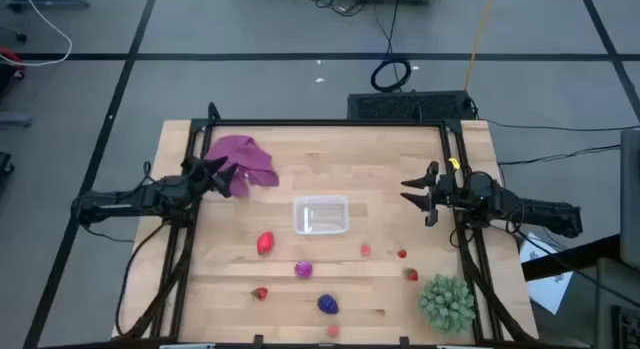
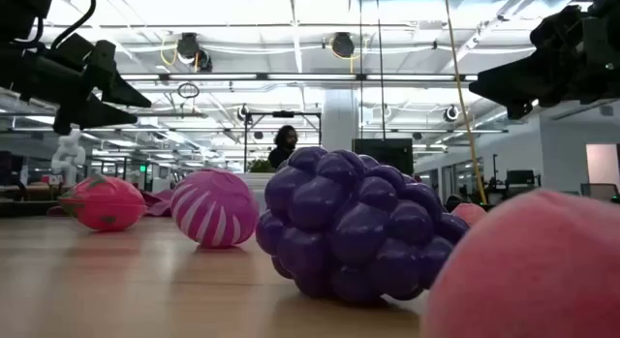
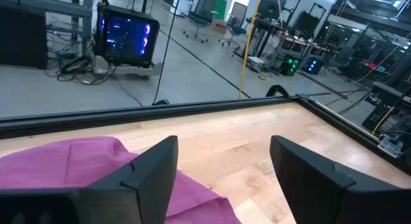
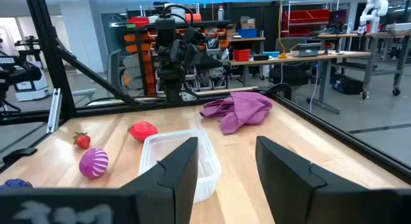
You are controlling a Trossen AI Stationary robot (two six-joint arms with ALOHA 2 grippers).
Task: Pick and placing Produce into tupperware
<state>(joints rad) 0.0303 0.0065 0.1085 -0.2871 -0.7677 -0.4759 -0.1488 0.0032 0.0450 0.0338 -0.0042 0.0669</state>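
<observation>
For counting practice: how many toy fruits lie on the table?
8, outside the tub: red fruit, magenta fruit, strawberry, purple berry, pink fruit, small red fruit, another red fruit nearer the plant, pale fruit at the table edge. None looks hidden.

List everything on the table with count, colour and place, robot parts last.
tub: 1, clear, table centre, empty
cloth: 1, purple, back left, by the left gripper
plant: 1, green, front right corner
red fruit: 1, front-left of the tub
striped fruit: 1, magenta, in front of the tub
grape cluster: 1, dark purple, front centre
strawberries: 3, red, one front left, two right of centre
pink pieces: 2, pale, one right of the tub, one at the front edge
left gripper: open, over the cloth's edge
right gripper: open, right of the tub
</observation>
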